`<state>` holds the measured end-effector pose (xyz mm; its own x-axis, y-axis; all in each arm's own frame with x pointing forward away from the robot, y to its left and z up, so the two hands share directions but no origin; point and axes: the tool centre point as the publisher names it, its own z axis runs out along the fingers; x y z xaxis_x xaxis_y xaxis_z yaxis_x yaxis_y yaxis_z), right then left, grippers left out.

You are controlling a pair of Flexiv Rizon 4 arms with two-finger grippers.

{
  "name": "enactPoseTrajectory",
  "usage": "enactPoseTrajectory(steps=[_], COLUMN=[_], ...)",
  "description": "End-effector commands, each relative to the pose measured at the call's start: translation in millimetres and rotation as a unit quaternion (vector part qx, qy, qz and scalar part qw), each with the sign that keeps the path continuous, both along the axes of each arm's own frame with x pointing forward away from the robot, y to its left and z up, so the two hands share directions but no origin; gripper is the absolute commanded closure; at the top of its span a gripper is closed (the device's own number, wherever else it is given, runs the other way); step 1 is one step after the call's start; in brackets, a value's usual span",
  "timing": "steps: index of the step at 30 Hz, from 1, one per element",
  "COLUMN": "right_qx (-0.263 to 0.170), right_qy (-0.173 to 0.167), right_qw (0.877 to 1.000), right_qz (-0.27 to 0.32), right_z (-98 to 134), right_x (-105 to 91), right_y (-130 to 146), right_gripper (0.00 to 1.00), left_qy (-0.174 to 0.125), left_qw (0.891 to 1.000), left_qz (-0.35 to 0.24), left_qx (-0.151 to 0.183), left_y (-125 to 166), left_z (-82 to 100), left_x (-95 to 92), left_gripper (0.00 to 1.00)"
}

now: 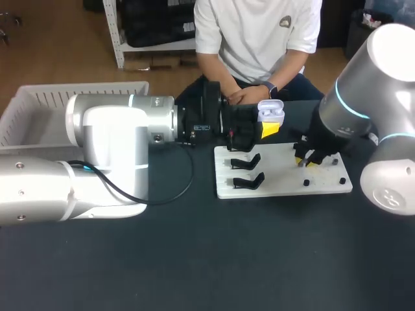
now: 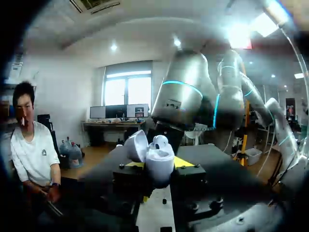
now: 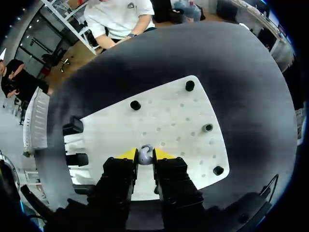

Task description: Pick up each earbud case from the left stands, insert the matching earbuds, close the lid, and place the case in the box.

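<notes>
A: Colour of the earbud case [image 1: 270,111]?
B: White, glossy. Same for the earbud [image 3: 145,155], slightly greyer.
A: And the board [image 1: 285,184]?
B: Plain white, dotted with small holes; black stands [image 1: 247,162], black pegs [image 3: 135,105].
A: Fingertips [image 3: 126,154]?
B: Bright yellow. Table [image 1: 194,259] dark, near black. Arms [image 1: 107,139] silver, ringed in cyan.

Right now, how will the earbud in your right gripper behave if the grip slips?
The earbud looks small, smooth and rounded, so it is probably slippery in the right gripper. Dropped on the white board, it would likely roll. It is probably very light.
</notes>
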<state>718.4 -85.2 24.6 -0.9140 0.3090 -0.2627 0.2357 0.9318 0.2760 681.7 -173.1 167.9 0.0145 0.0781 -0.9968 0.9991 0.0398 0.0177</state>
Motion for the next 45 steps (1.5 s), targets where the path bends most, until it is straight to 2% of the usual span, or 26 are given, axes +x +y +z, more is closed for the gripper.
enactPoseTrajectory(steps=[1, 7, 15, 18, 24, 34, 45], right_qx=[-0.001, -0.002, -0.006, -0.013, -0.015, -0.042, -0.089], right_qy=[-0.002, -0.006, 0.004, 0.010, 0.033, 0.047, 0.029], right_qw=[1.000, 1.000, 1.000, 1.000, 0.995, 0.976, 0.944], right_qz=[0.001, 0.002, 0.005, 0.021, 0.088, 0.209, 0.318], right_z=[8, 19, 38, 48, 74, 126, 176], right_x=[-3.3, -10.2, -32.2, -43.2, -66.4, -92.9, -104.6], right_y=[-1, -6, -22, -26, -18, 3, 29], right_gripper=[1.00, 1.00, 1.00, 1.00, 1.00, 1.00, 1.00], left_qy=[-0.002, -0.002, -0.002, -0.002, -0.002, -0.002, -0.002], left_qw=[1.000, 1.000, 1.000, 1.000, 1.000, 1.000, 1.000], left_qz=[0.002, 0.002, 0.002, 0.002, 0.002, 0.002, 0.002], left_qx=[-0.003, -0.003, -0.003, -0.003, -0.003, -0.003, -0.003], left_y=[0, 0, 0, 0, 0, 0, 0], left_z=[-1.4, -1.4, -1.4, -1.4, -1.4, -1.4, -1.4], left_x=[-0.5, -0.5, -0.5, -0.5, -0.5, -0.5, -0.5], left_gripper=[1.00, 1.00, 1.00, 1.00, 1.00, 1.00, 1.00])
